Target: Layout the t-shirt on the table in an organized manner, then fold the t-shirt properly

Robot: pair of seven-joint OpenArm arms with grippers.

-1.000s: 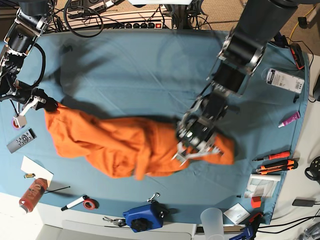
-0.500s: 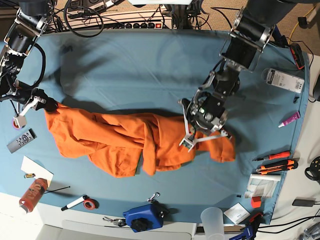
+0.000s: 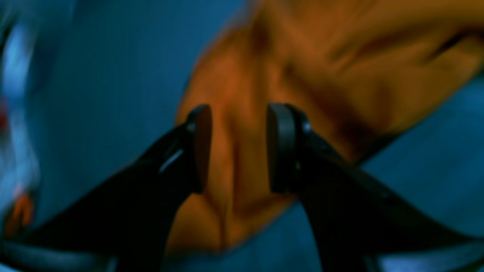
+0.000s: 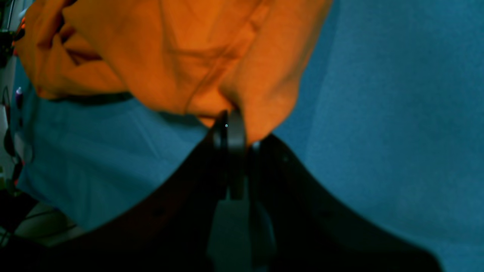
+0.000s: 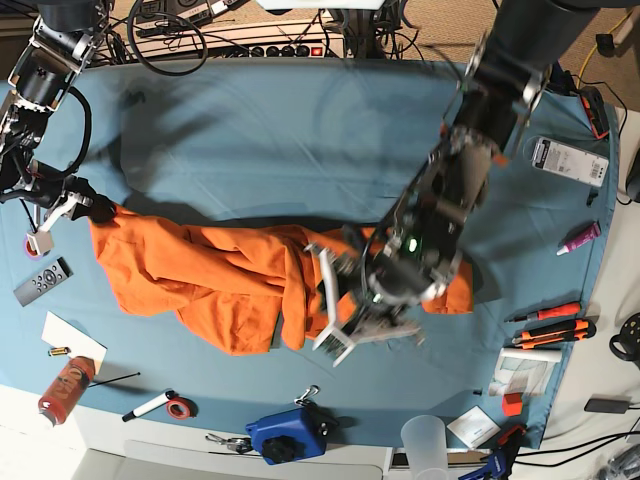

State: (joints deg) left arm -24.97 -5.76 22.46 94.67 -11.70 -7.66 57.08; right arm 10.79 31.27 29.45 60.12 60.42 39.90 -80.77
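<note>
Orange, crumpled soft-fabric t-shirt [image 5: 235, 285] sprawls across the teal-blue cloth-covered table [image 5: 270, 150], beneath the left gripper [image 3: 238, 149], whose jaws stand apart; the right gripper [image 4: 230, 130] pinches its corner just ahead.

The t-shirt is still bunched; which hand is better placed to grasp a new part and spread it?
Probably the left hand: its jaws stand open above the t-shirt, while the right hand is shut on one edge.
</note>
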